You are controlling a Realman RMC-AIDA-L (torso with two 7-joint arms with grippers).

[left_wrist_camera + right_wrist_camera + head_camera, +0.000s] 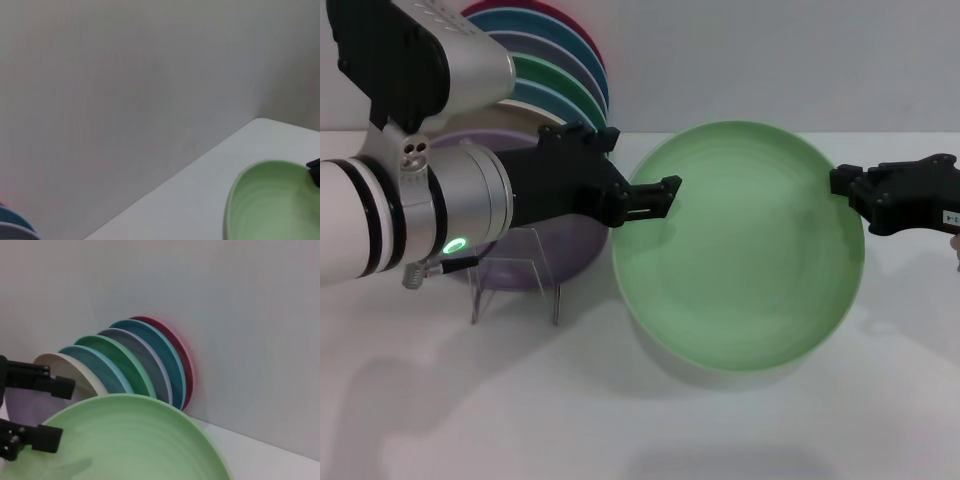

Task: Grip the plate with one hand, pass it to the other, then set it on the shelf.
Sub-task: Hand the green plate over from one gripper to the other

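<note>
Midair, right hand [842, 186] was clamped on the plate [740, 250] rim; left hand [672, 197], fingers apart, straddled the opposite rim.

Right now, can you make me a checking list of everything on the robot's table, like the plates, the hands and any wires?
Surface: plain white table, bare in front.
Job's things: round matte pale mint-green plate, held up by the right hand.
Clutter: lavender plate on a clear stand; a leaning row of cream, blue, green, grey, teal and red plates behind it.
Hands: left hand, on the arm with the green light, has open fingers at the plate's rim; right hand grips the opposite rim.
Cables: thin black wire under the left arm.
Surroundings: bare pale wall.
</note>
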